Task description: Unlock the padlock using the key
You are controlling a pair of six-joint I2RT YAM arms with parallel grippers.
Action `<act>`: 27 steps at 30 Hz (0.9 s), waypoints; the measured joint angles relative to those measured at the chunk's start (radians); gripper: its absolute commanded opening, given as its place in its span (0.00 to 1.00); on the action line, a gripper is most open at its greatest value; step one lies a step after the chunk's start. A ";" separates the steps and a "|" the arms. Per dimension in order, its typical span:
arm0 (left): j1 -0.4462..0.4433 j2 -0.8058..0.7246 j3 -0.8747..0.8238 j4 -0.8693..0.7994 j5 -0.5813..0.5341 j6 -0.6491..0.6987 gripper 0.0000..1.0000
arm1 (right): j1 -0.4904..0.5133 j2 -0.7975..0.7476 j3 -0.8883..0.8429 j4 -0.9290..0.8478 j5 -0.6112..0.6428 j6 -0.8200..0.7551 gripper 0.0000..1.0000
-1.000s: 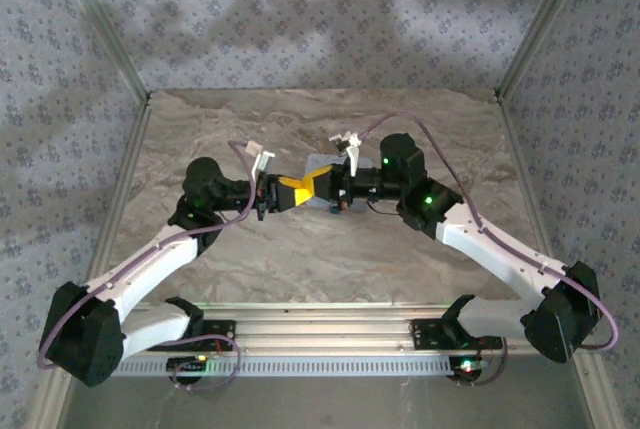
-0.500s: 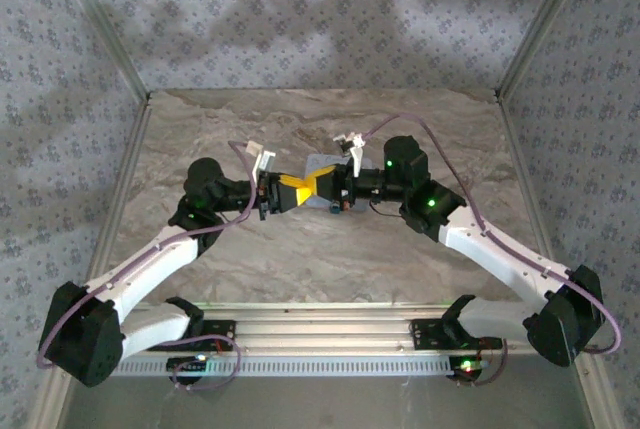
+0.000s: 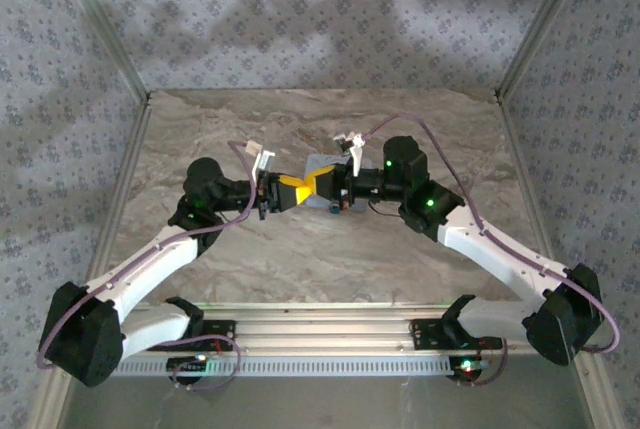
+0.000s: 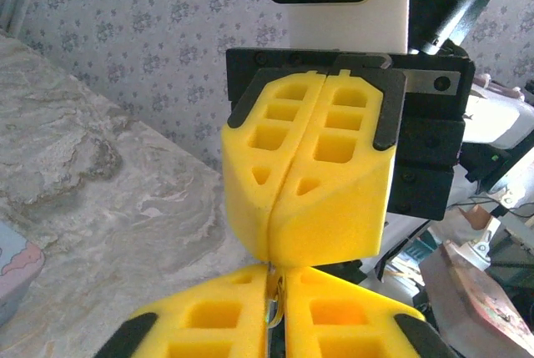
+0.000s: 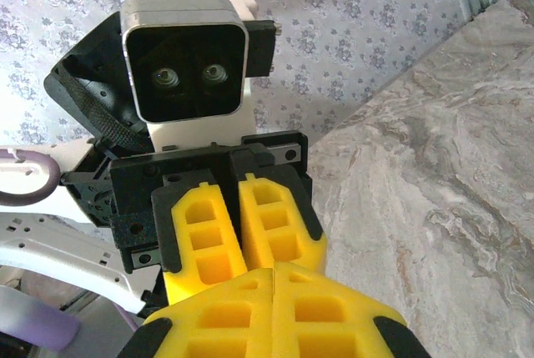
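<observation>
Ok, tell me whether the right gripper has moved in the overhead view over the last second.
No. The right gripper still meets the left gripper tip to tip at the left edge of the grey-blue tin, as before.

Grey-blue tin (image 3: pixel 322 161) (on marble table (image 3: pixel 330 259))

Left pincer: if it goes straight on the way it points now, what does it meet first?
The right pincer, facing it tip to tip; their yellow tips look to be touching, though depth is unclear.
</observation>
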 measured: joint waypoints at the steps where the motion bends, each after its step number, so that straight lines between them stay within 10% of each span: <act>1: -0.003 0.000 0.000 0.000 -0.001 0.000 0.19 | 0.000 0.001 -0.001 0.005 0.000 0.002 0.00; 6: -0.005 0.002 0.000 -0.003 -0.002 -0.002 0.01 | 0.000 0.002 -0.005 0.019 0.000 0.006 0.00; 23: -0.006 0.002 0.000 -0.027 -0.021 0.030 0.00 | -0.008 0.002 -0.014 0.021 0.000 0.008 0.00; 27: -0.006 -0.002 0.000 -0.071 -0.036 0.072 0.00 | -0.008 0.000 -0.014 0.005 0.040 0.027 0.26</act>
